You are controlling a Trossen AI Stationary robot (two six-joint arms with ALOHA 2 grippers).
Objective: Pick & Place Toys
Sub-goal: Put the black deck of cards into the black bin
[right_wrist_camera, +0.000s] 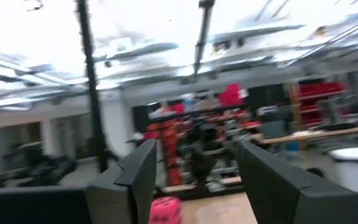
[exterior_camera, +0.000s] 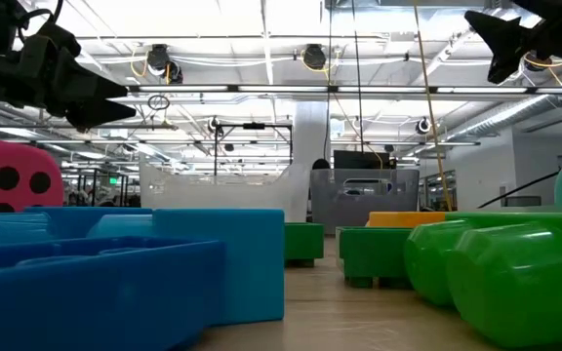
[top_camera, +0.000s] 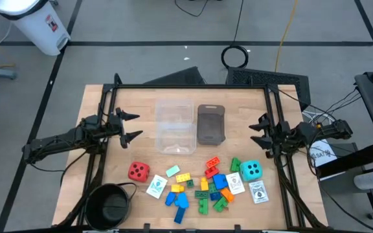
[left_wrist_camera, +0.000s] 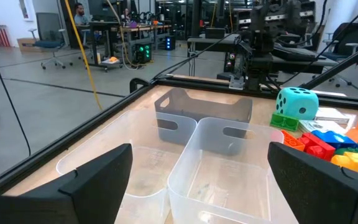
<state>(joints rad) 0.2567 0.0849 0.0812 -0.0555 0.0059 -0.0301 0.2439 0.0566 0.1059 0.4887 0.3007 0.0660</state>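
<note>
left gripper [top_camera: 129, 127]: we are seeing it hovering left of the tubs [top_camera: 175, 128], fingers spread wide, holding nothing
right gripper [top_camera: 259, 131]: we are seeing it hovering at the right edge of the table [top_camera: 96, 103], fingers partly apart, nothing between them
red die [top_camera: 138, 171]: sitting lower left of centre, near the bowl [top_camera: 108, 204]
teal die [top_camera: 251, 170]: sitting lower right
bricks [top_camera: 203, 186]: lying piled lower centre, between the dice
cards [top_camera: 258, 192]: lying scattered around the bricks
tray [top_camera: 210, 124]: sitting just right of the tubs
</note>
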